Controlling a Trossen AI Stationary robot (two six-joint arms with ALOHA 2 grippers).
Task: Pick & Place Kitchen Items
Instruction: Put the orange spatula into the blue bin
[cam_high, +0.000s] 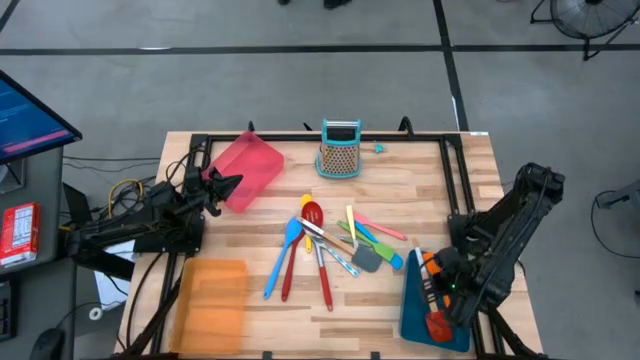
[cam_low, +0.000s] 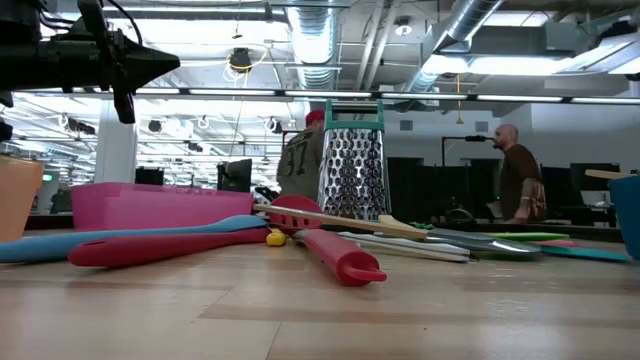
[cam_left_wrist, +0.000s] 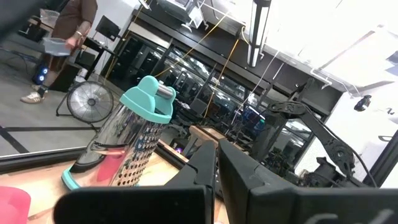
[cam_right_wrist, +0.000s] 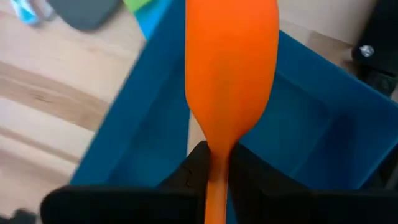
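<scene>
Right gripper (cam_right_wrist: 211, 163) clenched on the handle of an orange spatula (cam_right_wrist: 231, 68), held over the blue tray (cam_right_wrist: 311, 130) at the table's (cam_high: 400, 310) near right corner; a red spatula with a light handle already lies in the tray. Red tray (cam_high: 247, 170) far left and orange tray (cam_high: 212, 300) near left hold nothing visible. Remaining utensils (cam_high: 325, 245) lie loose mid-table, near the box grater (cam_high: 340, 150). Left gripper (cam_high: 228, 186) pinched shut, empty, beside the red tray.

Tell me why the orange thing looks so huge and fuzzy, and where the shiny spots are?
In the right wrist view, the orange spatula sits close to the camera, held by the right gripper, so it fills the picture and its edges blur. In the low view, ceiling lights glare behind the grater; in the left wrist view its metal mirrors the room.
</scene>
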